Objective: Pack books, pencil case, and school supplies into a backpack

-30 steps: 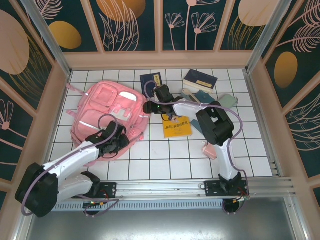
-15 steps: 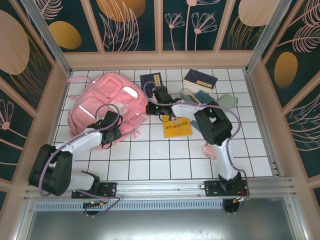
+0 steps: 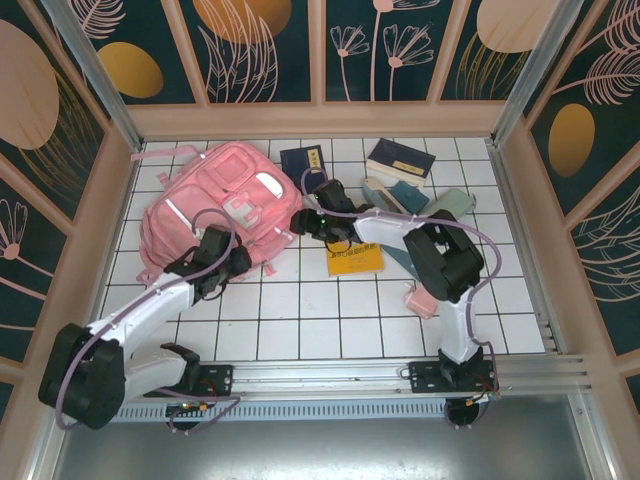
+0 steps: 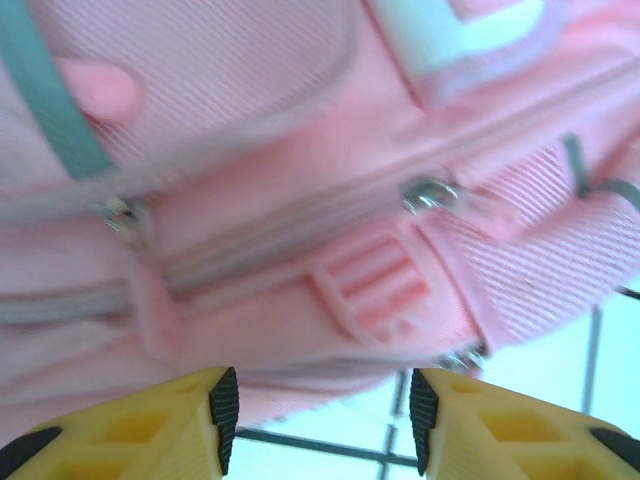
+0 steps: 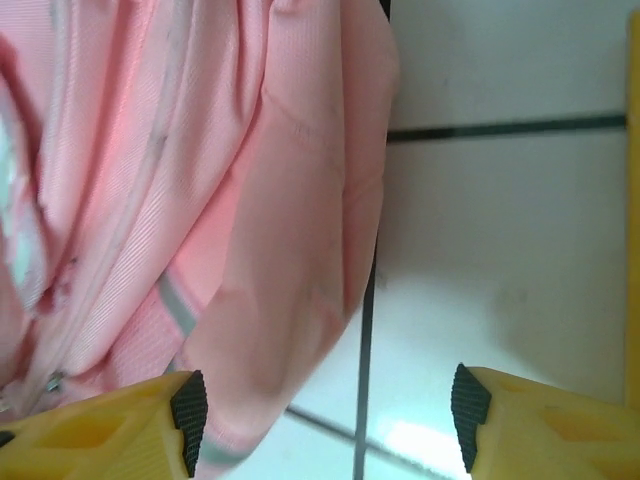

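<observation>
The large pink fabric backpack [image 3: 215, 200] has slid back; with left fingers [image 4: 150, 430] and right fingers [image 5: 540, 420] open, tugs could drag it.

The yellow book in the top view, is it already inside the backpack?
No, the yellow book lies flat on the white tiles, outside the backpack.

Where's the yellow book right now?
Top view: the yellow book lies flat on the tiles right of centre, between the backpack and the pink block.
</observation>
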`<state>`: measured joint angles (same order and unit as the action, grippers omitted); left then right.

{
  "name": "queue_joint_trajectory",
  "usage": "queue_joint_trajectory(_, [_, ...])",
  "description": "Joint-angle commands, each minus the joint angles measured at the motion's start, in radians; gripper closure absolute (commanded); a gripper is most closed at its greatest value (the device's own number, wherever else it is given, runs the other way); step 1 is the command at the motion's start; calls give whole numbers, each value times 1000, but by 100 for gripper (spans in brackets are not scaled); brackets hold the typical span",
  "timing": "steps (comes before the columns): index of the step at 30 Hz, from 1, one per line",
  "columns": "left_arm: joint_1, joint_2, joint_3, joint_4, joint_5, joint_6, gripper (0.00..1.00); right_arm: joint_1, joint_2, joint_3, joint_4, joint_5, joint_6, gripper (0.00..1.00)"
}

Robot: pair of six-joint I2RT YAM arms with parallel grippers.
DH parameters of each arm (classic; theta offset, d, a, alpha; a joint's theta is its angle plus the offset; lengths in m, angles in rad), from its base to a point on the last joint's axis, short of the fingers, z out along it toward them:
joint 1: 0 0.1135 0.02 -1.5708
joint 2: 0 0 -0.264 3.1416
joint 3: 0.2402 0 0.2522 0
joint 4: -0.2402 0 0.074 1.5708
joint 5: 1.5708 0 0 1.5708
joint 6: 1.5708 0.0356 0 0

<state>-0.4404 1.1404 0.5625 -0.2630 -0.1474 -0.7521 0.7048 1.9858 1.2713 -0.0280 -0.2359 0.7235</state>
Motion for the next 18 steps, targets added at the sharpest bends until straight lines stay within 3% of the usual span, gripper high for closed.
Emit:
queue_joint_trajectory(1, [-45, -16, -67, 89, 52, -60, 53, 16, -70, -70, 82, -44, 149, 33])
queue_joint_trajectory(10, [-106, 31, -126, 265, 80, -104, 62, 41, 28, -111, 285, -146, 347, 48])
queue_joint_trajectory(18, [-117, 180, -64, 265, 87, -113, 70, 61, 108, -26, 258, -136, 343, 47])
